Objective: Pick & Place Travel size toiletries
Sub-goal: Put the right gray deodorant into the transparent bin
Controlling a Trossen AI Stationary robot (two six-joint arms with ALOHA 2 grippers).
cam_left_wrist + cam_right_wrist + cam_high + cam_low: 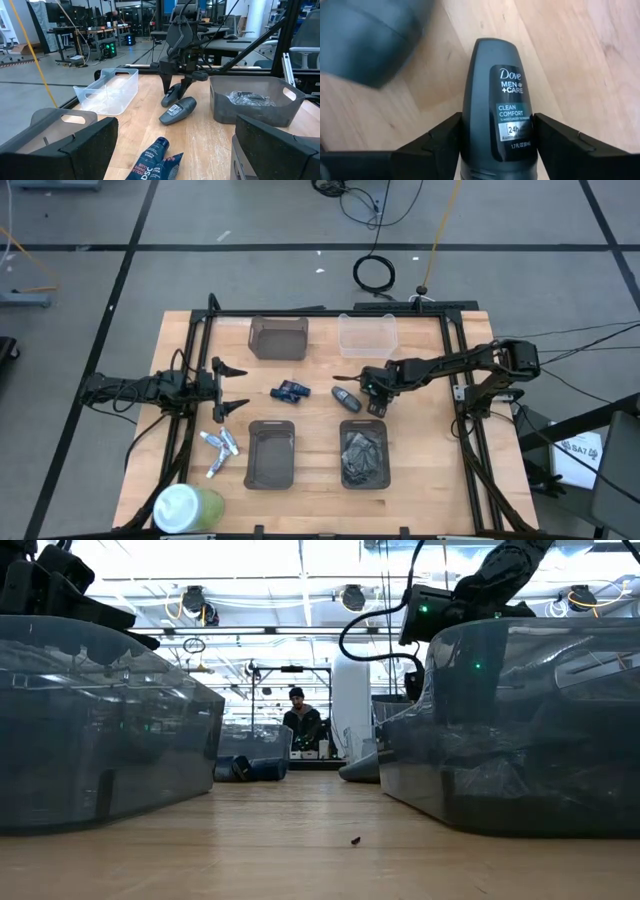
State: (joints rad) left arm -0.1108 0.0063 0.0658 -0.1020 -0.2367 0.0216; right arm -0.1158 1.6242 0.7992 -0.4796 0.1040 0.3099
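Several small white-and-silver tubes point(220, 448), the travel size toiletries, lie flat on the wooden table at the front left, and no gripper touches them. My right gripper point(375, 387) points down over a dark grey Dove roll-on deodorant point(498, 100) lying on its side mid-table. Its fingers point(440, 142) stand open, one on each long side of the roll-on. A second grey roll-on point(177, 111) lies just beside the first. My left gripper point(238, 390) waits open and level at the table's left, with nothing in it. My right gripper comes from above with one finger point(560, 142) on each long side of the roll-on's body point(470, 125), lying across it. The roll-on lies flat on the table. Whether the fingers touch its sides, I cannot tell.
Two dark blue tubes point(290, 391) lie mid-table. A dark tray point(278, 337) and a clear tray point(368, 333) stand at the far side. Near the front stand a dark tray point(271, 452) and another point(364, 472) with crinkled contents. A green-and-white bottle point(185, 508) stands front left.
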